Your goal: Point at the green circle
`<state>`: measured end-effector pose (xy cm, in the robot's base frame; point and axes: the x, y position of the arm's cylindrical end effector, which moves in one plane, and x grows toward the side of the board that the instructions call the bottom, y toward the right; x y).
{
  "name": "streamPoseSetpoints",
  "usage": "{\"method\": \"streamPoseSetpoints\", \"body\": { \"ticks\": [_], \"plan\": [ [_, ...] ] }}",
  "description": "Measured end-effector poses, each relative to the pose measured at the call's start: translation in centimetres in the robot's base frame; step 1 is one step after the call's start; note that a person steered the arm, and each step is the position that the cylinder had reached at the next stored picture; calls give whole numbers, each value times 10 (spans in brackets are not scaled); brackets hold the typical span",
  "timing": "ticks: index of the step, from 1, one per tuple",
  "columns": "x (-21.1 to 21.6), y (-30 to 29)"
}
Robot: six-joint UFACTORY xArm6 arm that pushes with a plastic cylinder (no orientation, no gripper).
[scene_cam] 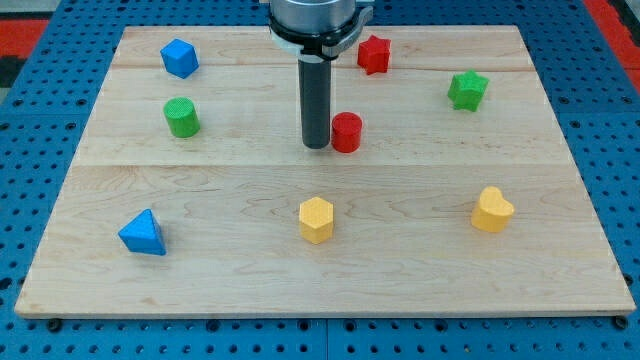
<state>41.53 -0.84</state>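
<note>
Pincer state cannot be told; my tip (316, 146) rests on wooden board (400, 260) beside red cylinder (347, 132).

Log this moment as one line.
target: green cylinder block, untouched | my tip: beside red cylinder block, far right of target | status: not pointing yet

Counter (400, 250): pale wood, grain lines
Base (40, 120): blue, dotted with holes
Rod (316, 100): dark grey
Circles: 1 green (182, 118), 1 red (347, 132)
Stars: 1 green (467, 90), 1 red (373, 54)
Blue: cube (180, 58), triangle (142, 233)
Yellow: hexagon (316, 219), heart (492, 210)
</note>
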Motion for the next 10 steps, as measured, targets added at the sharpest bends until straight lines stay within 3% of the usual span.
{"method": "streamPoseSetpoints", "body": {
  "ticks": [2,4,9,10],
  "plan": [
    [50,-73],
    [12,-107],
    [6,-143],
    [-1,-178]
  ]
}}
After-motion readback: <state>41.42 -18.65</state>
